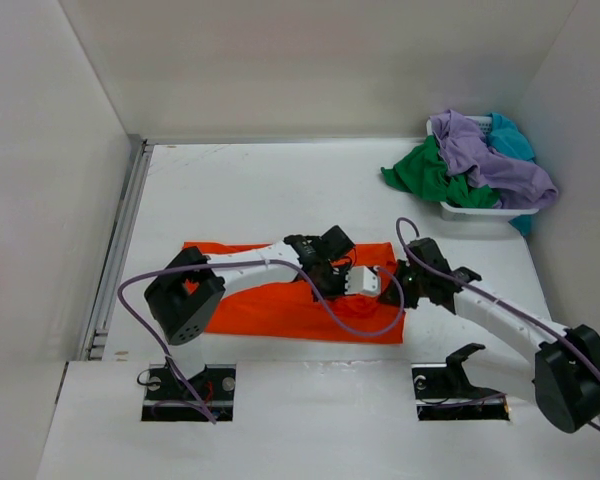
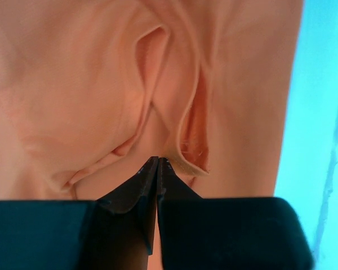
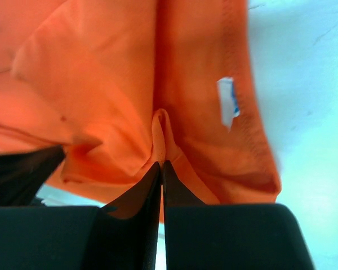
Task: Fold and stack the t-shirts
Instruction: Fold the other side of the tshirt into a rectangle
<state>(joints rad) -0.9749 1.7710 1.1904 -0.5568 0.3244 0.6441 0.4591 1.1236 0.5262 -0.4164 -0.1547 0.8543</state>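
The orange t-shirt (image 1: 260, 305) lies spread flat across the middle of the table. My left gripper (image 1: 332, 272) reaches over its right half and is shut on a raised fold of the cloth (image 2: 183, 152). In the left wrist view the left gripper (image 2: 159, 161) has its jaws pressed together. My right gripper (image 1: 383, 284) sits near the shirt's right edge, and in its wrist view the right gripper (image 3: 161, 164) is shut on a pinched ridge of orange fabric (image 3: 160, 132). A white label (image 3: 228, 101) shows beside the hem. The green (image 1: 425, 172), lavender (image 1: 490, 155) and teal (image 1: 510, 138) t-shirts lie heaped at the back right.
A white basket (image 1: 475, 212) at the back right holds the heaped shirts, which spill over its rim. White walls enclose the table on three sides. A metal rail (image 1: 115, 255) runs along the left edge. The left arm's purple cable (image 1: 365, 325) loops over the orange shirt.
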